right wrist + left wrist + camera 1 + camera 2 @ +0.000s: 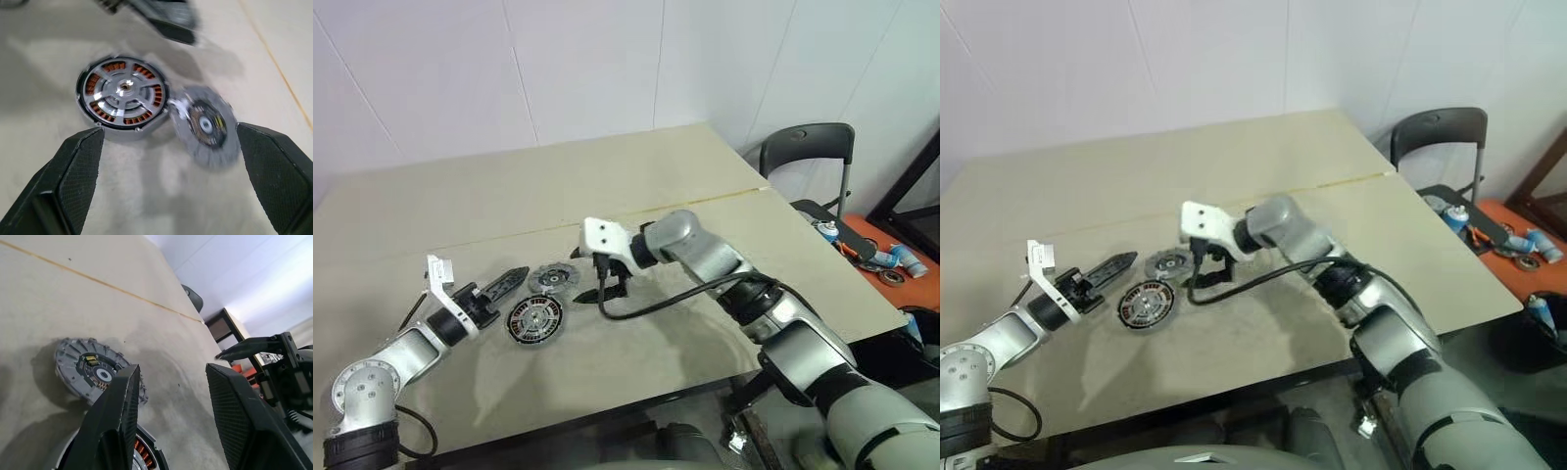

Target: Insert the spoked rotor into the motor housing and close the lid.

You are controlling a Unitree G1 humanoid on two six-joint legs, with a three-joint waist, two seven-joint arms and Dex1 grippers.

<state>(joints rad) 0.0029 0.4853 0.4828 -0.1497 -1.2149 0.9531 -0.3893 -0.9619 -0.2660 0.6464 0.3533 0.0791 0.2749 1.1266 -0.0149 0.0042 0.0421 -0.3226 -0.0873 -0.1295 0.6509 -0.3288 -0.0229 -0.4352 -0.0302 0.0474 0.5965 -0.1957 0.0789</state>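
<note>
Closest in, two black fingers (73, 171) of the right gripper (604, 287), spread wide and released, nothing between them but bare table (636, 186); seen from the head, pointed down and toward the robot's left, poised just to the right of the lid (553, 277); not touching the table.

Beyond those fingers, motor housing (534, 319) lying flat near the table's front edge; spoked rotor (124, 90) seated inside it, silver spokes uppermost, black ring around them, copper-coloured windings showing through the gaps; silver-grey shell rim just visible around the ring.

Lid not on the housing; tilted just behind it and slightly to the right, near edge propped on the housing's rim; ribbed grey rim, dark inner recess, pale centre and a small yellowish part facing up.

Left gripper (172, 368) to the left of both discs, held about level, pointed right; jaws parted, grasping nothing; one finger (506, 281) ending near the lid's left edge and just behind the housing; clear of both discs as far as can be told.

Black cable (656, 305) looping from the right wrist back along the forearm, sagging toward the table.

Thin seam (744, 192) across the tabletop behind the discs.

Off the table's far right corner, dark chair (811, 149); past it, an orange surface (871, 250) with small bottles and tools, too small to name.
</note>
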